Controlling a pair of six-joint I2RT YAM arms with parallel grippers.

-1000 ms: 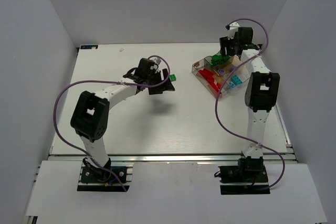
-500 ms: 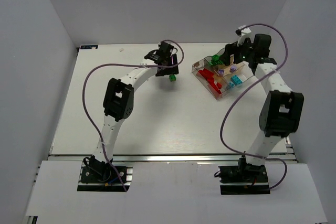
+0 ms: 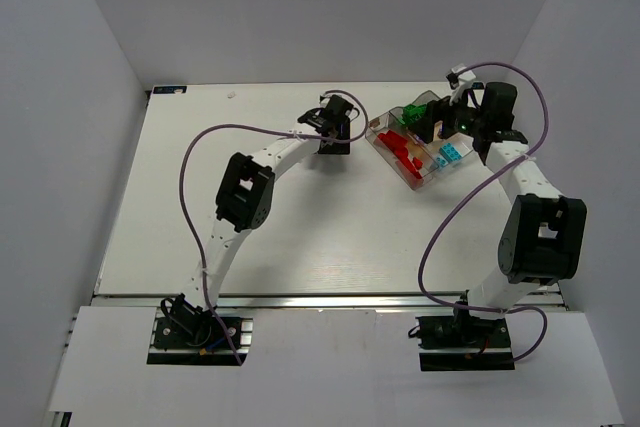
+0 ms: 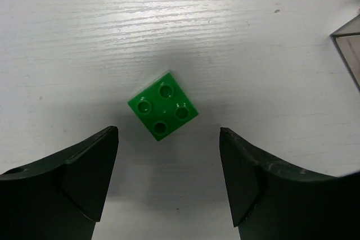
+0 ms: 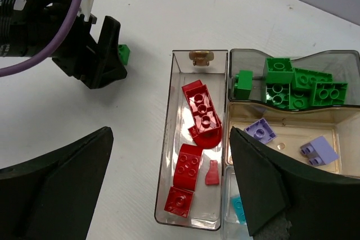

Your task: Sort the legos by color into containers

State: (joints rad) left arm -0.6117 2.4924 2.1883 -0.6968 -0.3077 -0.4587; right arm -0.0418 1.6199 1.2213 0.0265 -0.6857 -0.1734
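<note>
A green brick (image 4: pixel 163 111) lies studs-up on the white table, just ahead of and between the open fingers of my left gripper (image 4: pixel 169 144), which hovers above it without touching. From above, the left gripper (image 3: pixel 335 137) hides the brick. It stands just left of the clear compartment tray (image 3: pixel 372 127). My right gripper (image 3: pixel 430 125) is open and empty above the tray. In the right wrist view the tray (image 5: pixel 167 139) holds red bricks (image 5: pixel 199 108), green bricks (image 5: pixel 292 85), pale purple bricks (image 5: pixel 260 130) and a cyan one (image 5: pixel 238 207). The loose green brick (image 5: pixel 124 53) shows beside the left gripper (image 5: pixel 95 54).
The tray sits at the back right of the table, angled. White walls close in the table on three sides. The right arm's purple cable (image 3: pixel 440 217) loops over the table right of centre. A small brass latch (image 5: pixel 201 57) sits at the tray's far end.
My left gripper has swung right and back towards the tray and now stands over the green brick. My right arm has shifted to the tray's right side, its gripper pointing over it.
</note>
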